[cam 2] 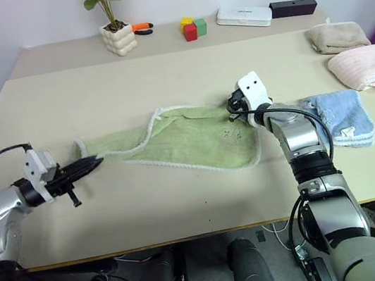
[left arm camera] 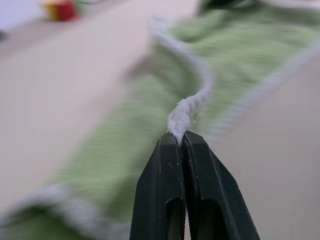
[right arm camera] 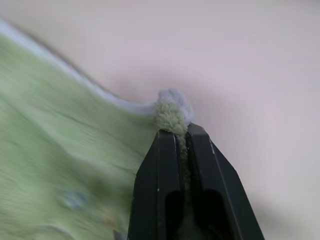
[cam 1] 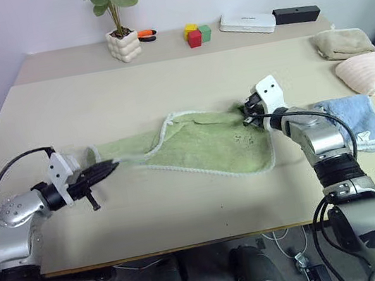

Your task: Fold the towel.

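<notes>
Towel (cam 1: 203, 149) lay mid-table (cam 1: 185, 212), partly bunched. L gripper (left arm camera: 181, 137) clenched on its white edging, R gripper (right arm camera: 181, 131) pinched its far corner. Embroidered mark blurred. Plant pot (cam 1: 123, 45) at back.

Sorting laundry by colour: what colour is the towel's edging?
Whitish, against light green cloth; the towel edging shows best in the left wrist view.

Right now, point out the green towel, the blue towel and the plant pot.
green towel (cam 1: 211, 152): left eye view, its flat middle.
blue towel (cam 1: 363, 120): left eye view, its top layer.
plant pot (cam 1: 124, 46): left eye view, its white front.
</notes>
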`<state>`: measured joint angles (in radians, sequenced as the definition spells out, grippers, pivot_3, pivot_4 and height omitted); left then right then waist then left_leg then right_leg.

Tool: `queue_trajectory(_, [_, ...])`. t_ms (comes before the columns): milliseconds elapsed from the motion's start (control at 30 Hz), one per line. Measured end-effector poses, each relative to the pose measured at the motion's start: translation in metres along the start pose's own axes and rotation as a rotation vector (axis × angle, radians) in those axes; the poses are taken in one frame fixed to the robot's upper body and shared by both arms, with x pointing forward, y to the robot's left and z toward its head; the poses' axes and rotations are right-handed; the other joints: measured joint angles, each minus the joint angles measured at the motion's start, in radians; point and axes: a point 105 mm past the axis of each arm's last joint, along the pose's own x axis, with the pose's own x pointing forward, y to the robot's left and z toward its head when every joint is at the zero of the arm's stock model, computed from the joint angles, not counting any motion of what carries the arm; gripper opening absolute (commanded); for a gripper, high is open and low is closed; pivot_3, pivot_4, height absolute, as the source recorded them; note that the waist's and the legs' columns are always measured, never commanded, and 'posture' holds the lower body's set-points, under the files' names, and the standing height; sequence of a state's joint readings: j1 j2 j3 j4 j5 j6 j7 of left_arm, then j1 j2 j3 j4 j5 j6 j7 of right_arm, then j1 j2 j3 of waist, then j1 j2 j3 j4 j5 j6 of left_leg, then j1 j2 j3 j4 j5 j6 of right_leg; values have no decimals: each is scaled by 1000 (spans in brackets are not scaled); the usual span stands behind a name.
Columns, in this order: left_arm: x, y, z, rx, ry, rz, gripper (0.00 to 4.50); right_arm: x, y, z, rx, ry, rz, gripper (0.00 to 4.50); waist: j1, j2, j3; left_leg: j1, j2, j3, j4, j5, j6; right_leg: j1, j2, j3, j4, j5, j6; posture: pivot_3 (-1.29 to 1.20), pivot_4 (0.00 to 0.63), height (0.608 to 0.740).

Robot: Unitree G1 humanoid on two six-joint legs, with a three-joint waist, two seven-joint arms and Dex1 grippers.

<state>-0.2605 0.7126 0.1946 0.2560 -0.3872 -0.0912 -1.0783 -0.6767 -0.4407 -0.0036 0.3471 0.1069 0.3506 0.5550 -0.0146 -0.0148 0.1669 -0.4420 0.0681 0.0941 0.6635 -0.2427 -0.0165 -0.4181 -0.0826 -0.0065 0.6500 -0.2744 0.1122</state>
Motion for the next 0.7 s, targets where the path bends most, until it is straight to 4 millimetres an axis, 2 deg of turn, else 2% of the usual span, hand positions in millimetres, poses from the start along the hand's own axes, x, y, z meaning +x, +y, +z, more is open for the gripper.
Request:
queue_trajectory(167, [17,36,2,76,26,141,0,2,-11,24,-52,-131,-72,28,1,0,0,0,0,0,0,0,0,0,0,0,0,0,0,0,150,735])
queue_trajectory(233, [24,61,3,84,46,233,0,9,-18,32,-48,-161,-110,28,1,-1,0,0,0,0,0,1,-1,-1,0,0,1,0,0,0,150,735])
queue_trajectory(433, [44,122,36,163,52,466,0,35,-25,70,-122,-252,-194,28,-2,-1,1,-2,0,2,0,1,-1,-3,0,0,0,0,0,0,150,735])
queue_trajectory(500, [44,140,52,205,56,554,0,41,-32,83,-157,-268,-249,28,-3,-2,1,-3,0,3,-1,2,-2,-5,0,0,0,0,1,0,150,735])
queue_trajectory(567, [33,157,73,267,47,636,0,42,-39,102,-169,-313,-294,28,-6,-2,3,-5,0,4,-1,5,-7,-8,0,0,0,0,1,0,150,735])
queue_trajectory(700, [13,177,128,410,-40,726,0,28,-51,147,-207,-484,-354,28,-6,-2,3,-4,0,7,-5,5,-8,-8,0,0,-1,0,1,0,150,735])
